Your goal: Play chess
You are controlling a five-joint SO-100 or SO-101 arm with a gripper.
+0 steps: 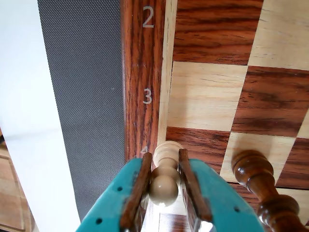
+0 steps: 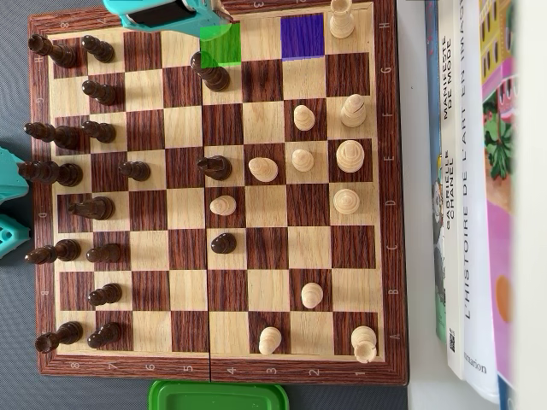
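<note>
In the wrist view a light wooden pawn (image 1: 163,188) stands between the brown pads of my teal gripper (image 1: 165,155), which is shut on it. The pawn's base rests on the chessboard (image 1: 142,72) by the edge mark 4. Just to its right stands a dark turned piece (image 1: 258,188). In the overhead view the gripper (image 2: 162,10) is at the board's (image 2: 389,171) top edge and hides the pawn. A green-tinted square (image 2: 220,44) and a blue-tinted square (image 2: 302,36) lie in the top row. The dark piece (image 2: 209,73) is below the green square.
Several dark pieces fill the board's left side and light ones are spread over its right half in the overhead view. Books (image 2: 470,171) lie right of the board, a green lid (image 2: 218,397) below it and a teal object (image 2: 8,205) at the left. A grey mat (image 1: 87,96) borders the board.
</note>
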